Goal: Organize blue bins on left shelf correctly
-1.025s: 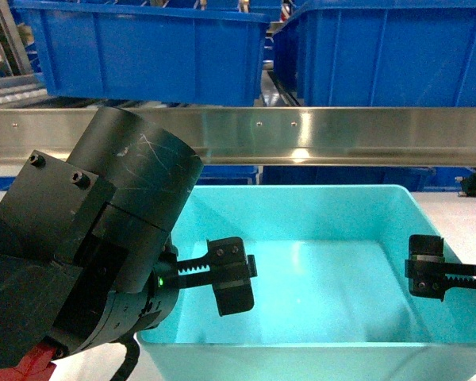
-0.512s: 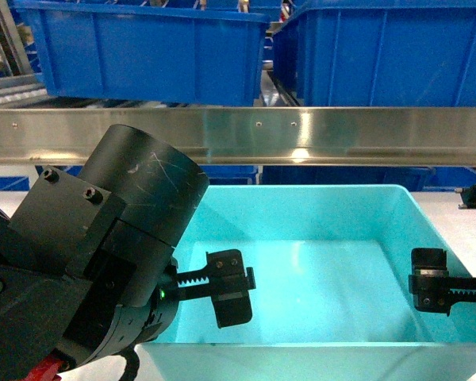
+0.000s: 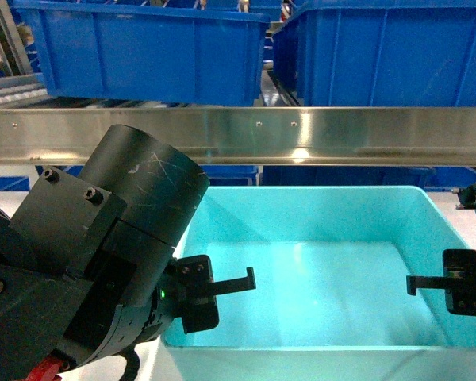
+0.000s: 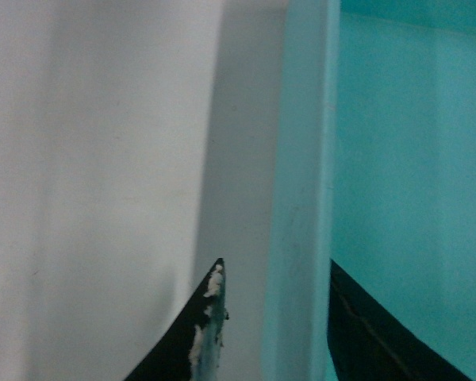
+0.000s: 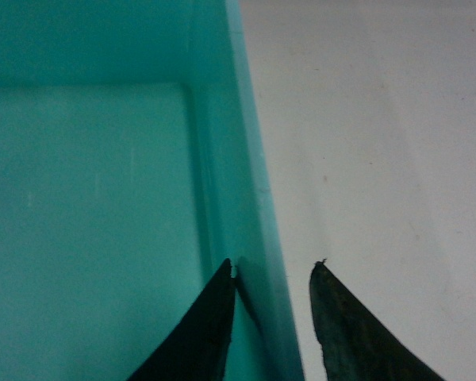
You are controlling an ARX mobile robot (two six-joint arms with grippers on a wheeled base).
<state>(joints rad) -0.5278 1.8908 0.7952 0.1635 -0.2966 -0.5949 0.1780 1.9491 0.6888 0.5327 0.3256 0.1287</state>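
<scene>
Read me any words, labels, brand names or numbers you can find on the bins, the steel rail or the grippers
None: no view shows readable text.
Turquoise bin: plain walls, no label.
Dark blue bins: no visible label.
Steel shelf rail: only small screws and glare.
Left gripper and right gripper: unmarked.

Showing a scuffed matte-black cylindrical left arm (image 3: pixel 143 198) housing with 2 hex screws, glowing 1 green LED, carrying a smooth black bar; bearing chipped black fingertips (image 4: pixel 210 317) flecked white
</scene>
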